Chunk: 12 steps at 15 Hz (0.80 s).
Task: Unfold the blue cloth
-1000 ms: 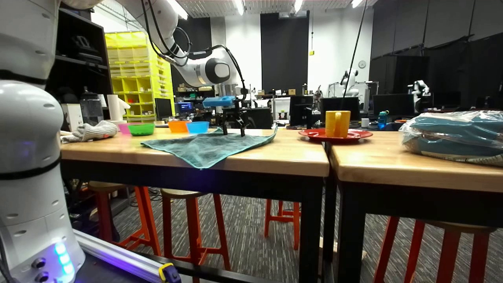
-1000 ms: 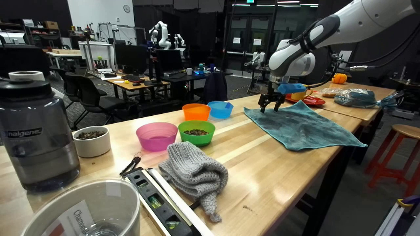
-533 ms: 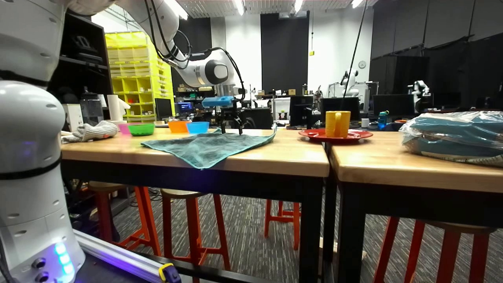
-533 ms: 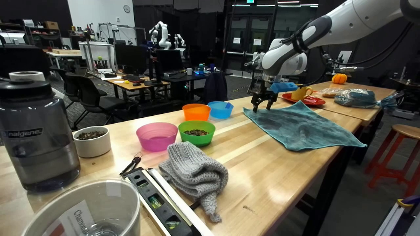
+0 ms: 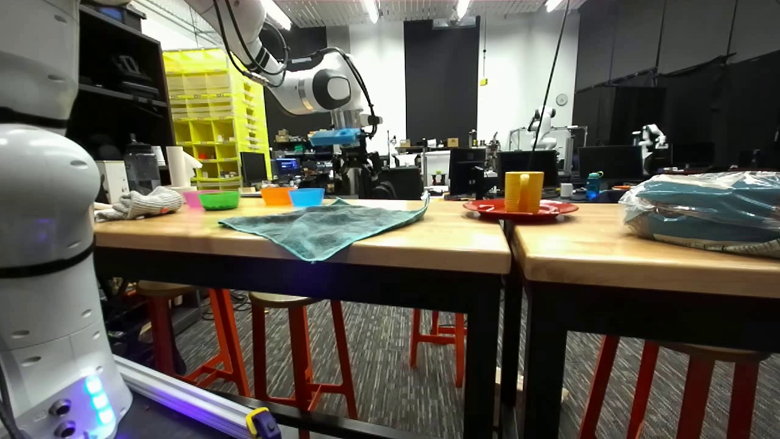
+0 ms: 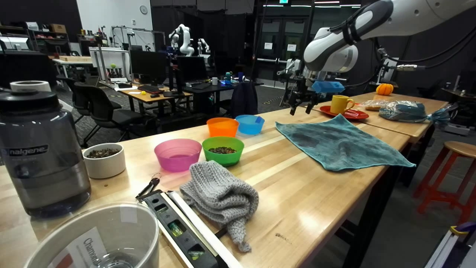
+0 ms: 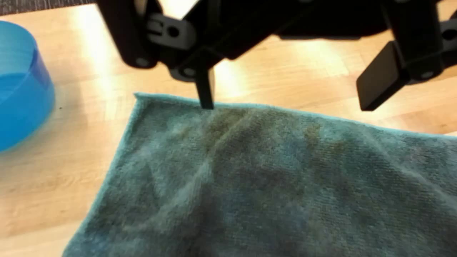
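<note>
The blue cloth [image 6: 342,145] lies spread on the tabletop, mildly creased. In an exterior view, one corner of the cloth [image 5: 317,235] hangs past the table's edge, and another sticks up a little. My gripper [image 6: 300,111] hovers over the cloth's far edge, clear of the fabric. Seen from the wrist, the cloth [image 7: 264,185] fills the lower part, its hemmed edge running below the gripper [image 7: 287,107]. The fingers are wide apart with only tabletop and hem visible between them, so it is open and holds nothing.
A blue bowl [image 6: 250,124] and an orange bowl [image 6: 222,127] stand beside the cloth. Farther along is a red plate [image 6: 347,114] bearing a yellow mug [image 6: 340,104]. A grey knitted cloth [image 6: 223,193] and a green bowl [image 6: 227,158] lie nearer that camera. A plastic-wrapped bundle [image 5: 707,207] rests on the adjoining table.
My gripper has risen from low over the cloth's far edge to a clear height above it, after a small sideways shift. The fabric lies as before; the jaws remain wide.
</note>
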### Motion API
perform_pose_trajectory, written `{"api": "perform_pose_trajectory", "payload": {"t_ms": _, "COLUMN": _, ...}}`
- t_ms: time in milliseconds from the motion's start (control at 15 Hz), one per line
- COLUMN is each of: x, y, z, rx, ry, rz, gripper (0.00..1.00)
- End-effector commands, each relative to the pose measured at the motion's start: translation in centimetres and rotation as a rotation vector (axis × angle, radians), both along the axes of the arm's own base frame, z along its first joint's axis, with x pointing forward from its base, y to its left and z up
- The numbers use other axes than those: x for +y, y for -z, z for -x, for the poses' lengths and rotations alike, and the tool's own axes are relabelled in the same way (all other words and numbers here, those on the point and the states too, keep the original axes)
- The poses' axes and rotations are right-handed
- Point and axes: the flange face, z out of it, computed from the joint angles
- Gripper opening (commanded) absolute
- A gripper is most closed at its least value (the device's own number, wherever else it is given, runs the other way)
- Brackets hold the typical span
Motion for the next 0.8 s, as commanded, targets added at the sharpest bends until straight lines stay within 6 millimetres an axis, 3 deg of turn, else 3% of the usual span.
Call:
{"api": "perform_pose_trajectory", "payload": {"t_ms": 0, "x": -0.8, "y": -1.9, "z": 3.3, "rx": 0.041, "ry": 0.032, "rz": -0.018, "gripper": 1.0}}
{"api": "perform_pose_trajectory", "payload": {"t_ms": 333, "x": -2.8, "y": -1.7, "z": 6.0, "rx": 0.107, "ry": 0.078, "rz": -0.043, "gripper": 1.0}}
{"api": "perform_pose_trajectory", "payload": {"t_ms": 733, "x": -4.6, "y": 1.8, "z": 6.2, "rx": 0.162, "ry": 0.11, "rz": -0.068, "gripper": 1.0}}
